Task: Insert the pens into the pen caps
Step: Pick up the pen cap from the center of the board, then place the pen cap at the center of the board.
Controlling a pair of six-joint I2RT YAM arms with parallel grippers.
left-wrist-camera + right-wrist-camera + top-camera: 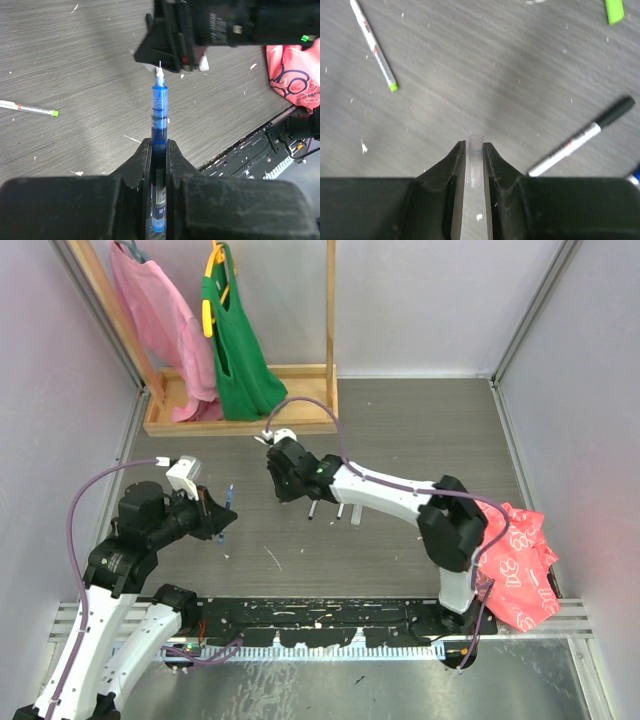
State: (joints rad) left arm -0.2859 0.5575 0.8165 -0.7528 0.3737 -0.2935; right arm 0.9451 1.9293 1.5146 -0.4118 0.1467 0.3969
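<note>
Tabletop (420, 440) of grey wood grain fills our views. We see the left gripper (159, 148) clenched on a blue pen (159, 107) at the centre of its wrist frame. The pen's bare nib points up toward the right gripper (475, 149), and the top view shows the two apart. The right gripper pinches a clear pen cap (475, 141) at the lower centre of its own frame. On the table there, a black-capped pen (582, 134) lies at right, a light-green-tipped pen (372, 47) at upper left and a green cap (614, 10) at upper right.

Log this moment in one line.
left tool: shut on blue pen | right tool: shut on clear cap | pen, cap: apart, not yet joined
</note>
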